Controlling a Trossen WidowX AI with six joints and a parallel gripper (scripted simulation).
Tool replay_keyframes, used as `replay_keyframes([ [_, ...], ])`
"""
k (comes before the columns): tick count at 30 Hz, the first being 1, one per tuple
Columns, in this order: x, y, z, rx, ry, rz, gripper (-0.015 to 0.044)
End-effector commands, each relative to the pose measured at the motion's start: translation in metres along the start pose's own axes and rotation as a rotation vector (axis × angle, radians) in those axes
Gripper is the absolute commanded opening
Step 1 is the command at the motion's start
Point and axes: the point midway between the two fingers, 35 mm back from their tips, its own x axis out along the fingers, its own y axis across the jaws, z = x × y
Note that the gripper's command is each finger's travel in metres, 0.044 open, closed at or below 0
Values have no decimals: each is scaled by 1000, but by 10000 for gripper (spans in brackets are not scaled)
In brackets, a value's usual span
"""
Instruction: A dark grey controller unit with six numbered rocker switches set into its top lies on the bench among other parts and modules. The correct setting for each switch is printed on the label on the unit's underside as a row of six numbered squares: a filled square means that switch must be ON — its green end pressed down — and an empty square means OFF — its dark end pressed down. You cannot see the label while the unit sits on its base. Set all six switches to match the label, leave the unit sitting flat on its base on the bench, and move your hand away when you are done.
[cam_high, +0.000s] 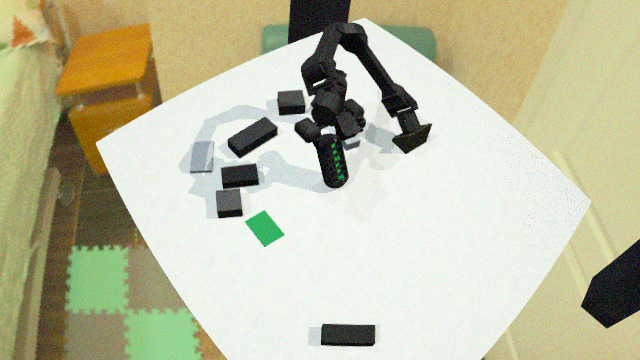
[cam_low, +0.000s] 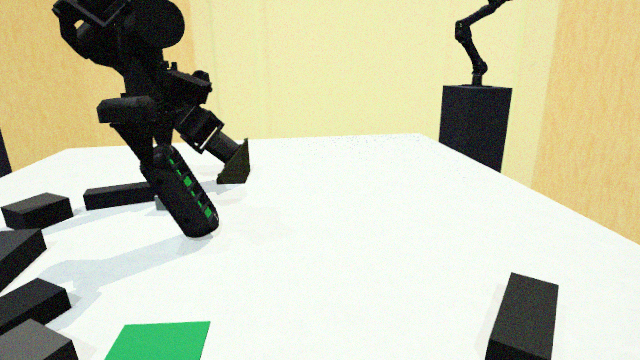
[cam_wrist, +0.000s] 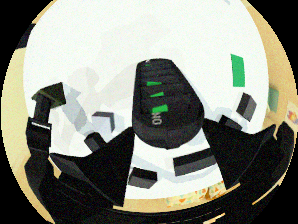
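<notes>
A white tabletop (cam_high: 450, 240) stands in a yellow-walled room with foam floor tiles beside it. Above the middle of its far half, the black parallel-jaw pincer (cam_low: 150, 150) is clamped partway open on the upper end of the dark grey, round-ended controller unit with a row of green-tipped rocker switches (cam_high: 333, 162). The unit hangs tilted from the fingers, its lower end touching the tabletop and pointing toward the near edge, switch face turned up and sideways. In the wrist view it juts straight out between the jaws. Just behind it lies a small light grey block (cam_high: 412, 137). Toward the left edge lie several dark rectangular blocks (cam_high: 252, 136), and nearer still a flat green rectangular card (cam_high: 264, 228). One more black rectangular block (cam_high: 348, 334) lies at the near edge.
</notes>
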Motion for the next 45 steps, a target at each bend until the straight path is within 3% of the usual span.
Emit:
replay_keyframes([
  [1, 9, 1, -3, -7, 14, 17, 338],
  [45, 24, 1, -33, -7, 15, 17, 338],
])
